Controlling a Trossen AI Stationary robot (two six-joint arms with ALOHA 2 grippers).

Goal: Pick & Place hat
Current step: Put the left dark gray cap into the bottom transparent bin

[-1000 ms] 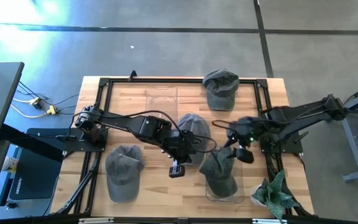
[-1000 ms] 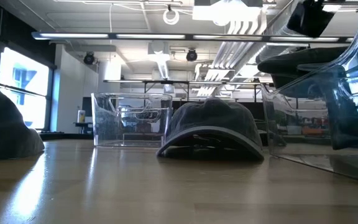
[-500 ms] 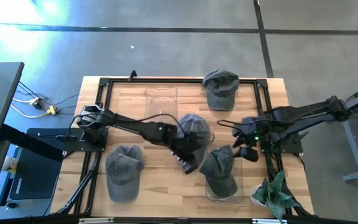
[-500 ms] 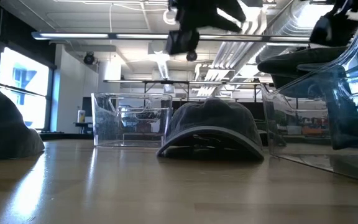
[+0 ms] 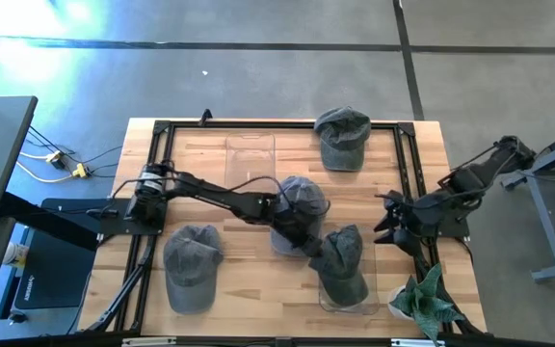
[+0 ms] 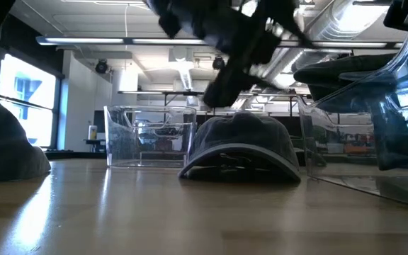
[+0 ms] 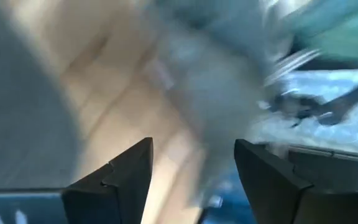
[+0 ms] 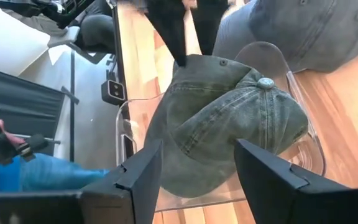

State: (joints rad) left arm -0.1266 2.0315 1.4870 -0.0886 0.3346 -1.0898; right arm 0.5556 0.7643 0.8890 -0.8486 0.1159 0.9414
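Note:
A grey-green hat (image 8: 229, 124) lies crown up in a clear bin (image 5: 374, 294) at the table's near right. My left gripper (image 5: 313, 246) reaches in from the left and slants down between that hat and a second hat (image 5: 297, 198) at mid-table. Its fingers stand open (image 7: 191, 146), their tips (image 8: 180, 59) at the binned hat's left edge. My right gripper (image 5: 385, 229) hangs open by the table's right edge, clear of the bin, with nothing between its fingers (image 8: 197, 149). My left gripper has its open fingertips right at the edge (image 8: 188, 65) of the hat in the bin, coming at it slanting down from the table's left. Whether they touch the cloth I cannot tell.
A third hat (image 5: 343, 135) lies at the far right and another (image 5: 193, 265) at the near left. An empty clear bin (image 5: 249, 154) stands at the far middle. A potted plant (image 5: 422, 299) sits at the near right corner. Black frame rails run along the table's edges.
My left gripper has come down from high over the table's middle, rolled about its own line, and gone toward the right, up to the hat in the bin. My right gripper has drawn back from over the bin toward the table's right edge. The hats have stayed in place.

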